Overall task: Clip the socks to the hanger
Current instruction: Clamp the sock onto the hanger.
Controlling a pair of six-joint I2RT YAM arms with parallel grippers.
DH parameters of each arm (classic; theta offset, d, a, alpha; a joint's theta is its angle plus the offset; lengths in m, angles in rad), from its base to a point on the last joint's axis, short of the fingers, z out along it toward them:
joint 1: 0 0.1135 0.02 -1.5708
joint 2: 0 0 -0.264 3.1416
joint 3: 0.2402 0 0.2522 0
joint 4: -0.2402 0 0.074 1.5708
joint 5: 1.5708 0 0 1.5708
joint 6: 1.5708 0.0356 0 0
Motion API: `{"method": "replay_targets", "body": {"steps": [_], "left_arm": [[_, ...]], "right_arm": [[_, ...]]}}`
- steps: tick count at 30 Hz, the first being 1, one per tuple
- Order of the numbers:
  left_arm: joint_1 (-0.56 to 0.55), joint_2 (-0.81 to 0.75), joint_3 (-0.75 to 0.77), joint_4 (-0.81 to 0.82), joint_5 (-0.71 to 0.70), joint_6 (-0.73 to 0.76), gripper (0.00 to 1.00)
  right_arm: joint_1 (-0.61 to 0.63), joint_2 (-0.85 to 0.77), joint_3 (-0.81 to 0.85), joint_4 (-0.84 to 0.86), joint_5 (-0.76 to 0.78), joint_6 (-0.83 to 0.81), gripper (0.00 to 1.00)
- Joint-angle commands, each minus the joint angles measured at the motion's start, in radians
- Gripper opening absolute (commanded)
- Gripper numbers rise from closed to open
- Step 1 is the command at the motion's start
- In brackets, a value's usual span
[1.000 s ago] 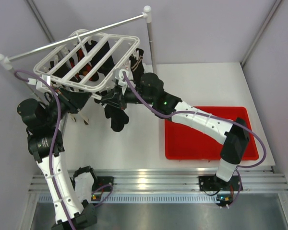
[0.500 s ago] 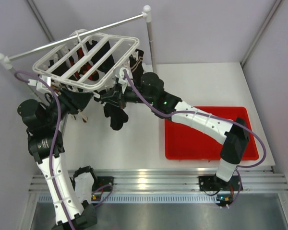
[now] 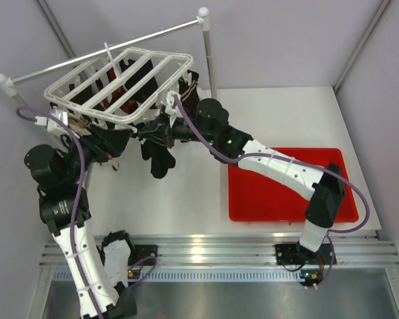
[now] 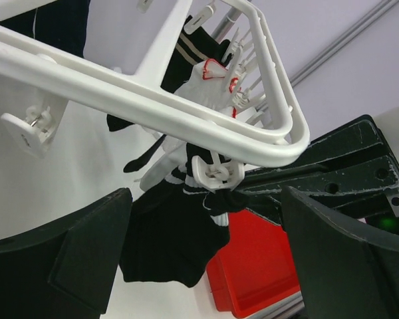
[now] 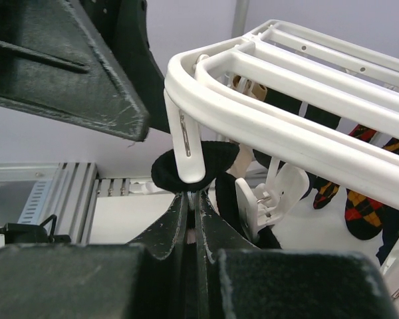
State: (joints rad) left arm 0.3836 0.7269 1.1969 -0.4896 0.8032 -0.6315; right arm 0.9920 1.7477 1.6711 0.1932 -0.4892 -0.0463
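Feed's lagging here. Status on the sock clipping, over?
Left gripper open under the hanger. Right gripper shut on a black sock, held up at a corner clip. Nothing seen in the way.

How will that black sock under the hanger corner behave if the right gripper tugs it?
Probably floppy: the black sock hangs limp and bunched below the clip. Likely light, as that small clip seems to carry it. A tug may swing the hanger, which looks hung by its hook.

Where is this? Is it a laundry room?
Likely a robot lab, not a home: a left arm and right arm bolted to a white table, plain grey walls, and a hanger of socks on a metal stand.
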Motion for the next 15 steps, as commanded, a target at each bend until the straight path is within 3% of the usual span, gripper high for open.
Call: {"method": "replay_targets", "body": {"steps": [1,9,12,14,15], "left_arm": [[0.0,-0.04,0.04,-0.046,-0.041,0.044,0.98],[0.0,-0.061,0.07,-0.254,-0.007,0.217,0.98],[0.0,-0.066,0.081,-0.343,0.002,0.303,0.98],[0.001,-0.073,0.087,-0.395,0.01,0.343,0.98],[0.0,-0.078,0.089,-0.408,0.004,0.375,0.98]], "right_arm": [[-0.003,-0.024,0.039,0.046,0.017,-0.023,0.0],[-0.009,-0.051,0.0,-0.027,0.018,-0.058,0.0],[-0.009,-0.079,-0.03,-0.055,0.012,-0.055,0.04],[-0.007,-0.093,-0.053,-0.072,0.014,-0.055,0.1],[-0.007,-0.106,-0.066,-0.078,0.014,-0.053,0.22]]}}
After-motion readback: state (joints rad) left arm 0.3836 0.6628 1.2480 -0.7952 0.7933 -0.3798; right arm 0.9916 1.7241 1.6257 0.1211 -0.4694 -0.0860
